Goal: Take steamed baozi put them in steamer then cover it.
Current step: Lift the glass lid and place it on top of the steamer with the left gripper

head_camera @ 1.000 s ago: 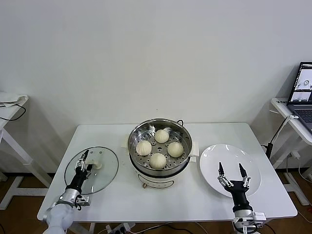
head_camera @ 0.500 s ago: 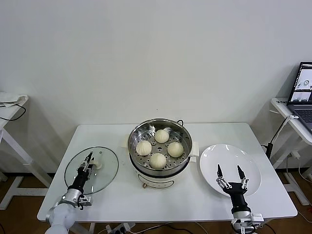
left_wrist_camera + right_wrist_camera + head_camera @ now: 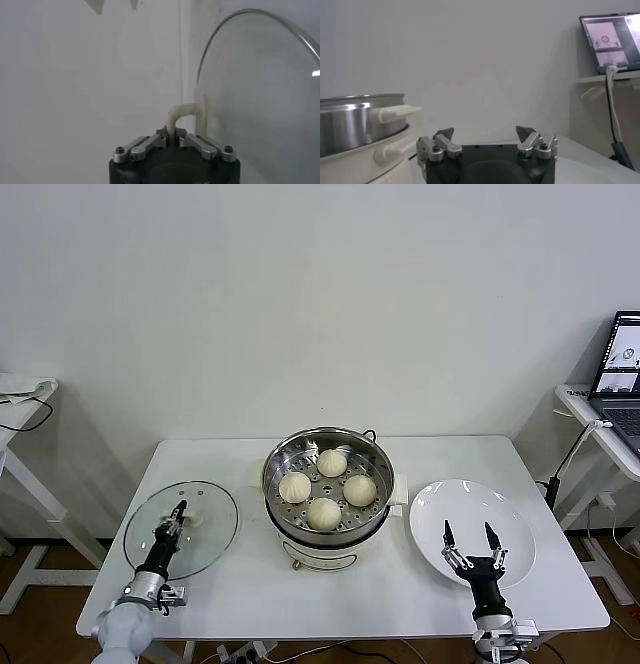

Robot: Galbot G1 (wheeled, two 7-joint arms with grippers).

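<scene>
the steamer (image 3: 325,484) stood at the middle of the white worktop (image 3: 250,584) with its top uncovered, and all four steamed baozi (image 3: 324,512) sat inside it on the perforated tray, spaced apart in a rough diamond. to the robot's left of the steamer, well clear of it, was the cover (image 3: 181,529), its white handle (image 3: 187,117) facing up. the left tool (image 3: 178,518) was over the cover, its fingers pressed together and pinching that handle; in the left wrist view the handle's thin bar ran straight down between the two finger bases. whether the cover's rim touched the worktop could not be told. to the robot's right of the steamer lay a white plate (image 3: 505,519), just beside the pot's white side handle. the right tool (image 3: 466,534) hung over the near part of that plate with its fingers spread wide, holding nothing.
</scene>
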